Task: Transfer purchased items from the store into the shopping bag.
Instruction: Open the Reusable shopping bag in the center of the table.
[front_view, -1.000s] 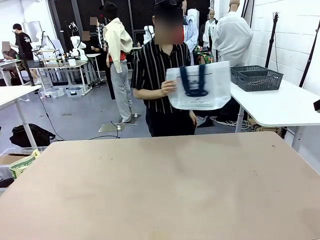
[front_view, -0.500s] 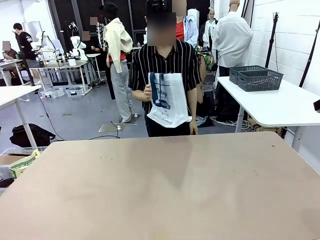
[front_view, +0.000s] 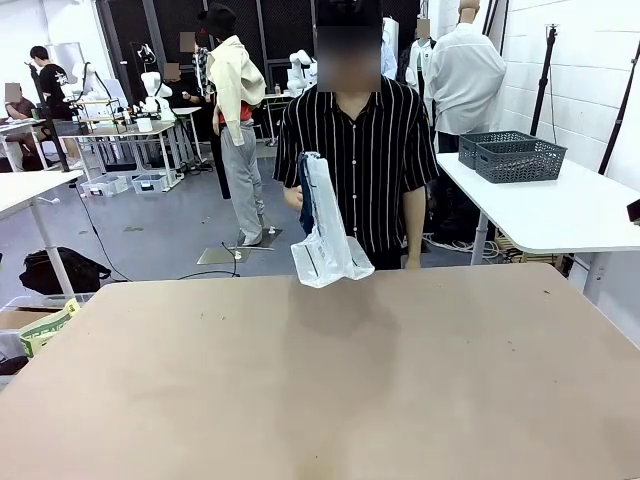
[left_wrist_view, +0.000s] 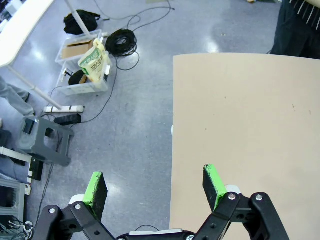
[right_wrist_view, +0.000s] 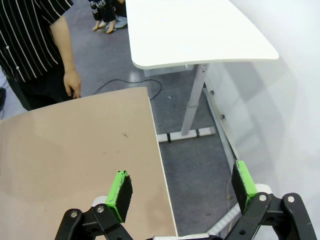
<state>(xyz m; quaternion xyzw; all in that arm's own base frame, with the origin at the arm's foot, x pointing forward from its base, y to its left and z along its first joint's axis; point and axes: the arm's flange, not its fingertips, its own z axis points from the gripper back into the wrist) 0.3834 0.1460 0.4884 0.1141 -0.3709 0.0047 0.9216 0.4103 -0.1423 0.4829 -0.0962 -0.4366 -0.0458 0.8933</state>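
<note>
Bag's swung edge-on and closer: shopping bag (front_view: 322, 240) hangs from the person's hand (front_view: 293, 197) at the far edge of the tabletop (front_view: 320, 380). Thin, floppy, light (probably slippery); take the navy handles, mostly hidden now. Left pincer (left_wrist_view: 155, 180) and right pincer (right_wrist_view: 181, 179) gape empty. Grey lattice baskets (front_view: 515, 157): contents unreadable.

The left gripper (left_wrist_view: 156, 190) points down at a slant, its jaws spread wide with nothing between them. Its green pads (left_wrist_view: 97, 192) stand at about 7 and 5 o'clock in the left wrist view. The right gripper (right_wrist_view: 182, 189) is likewise spread wide and empty, its green pads (right_wrist_view: 120, 192) also at about 7 and 5 o'clock.
</note>
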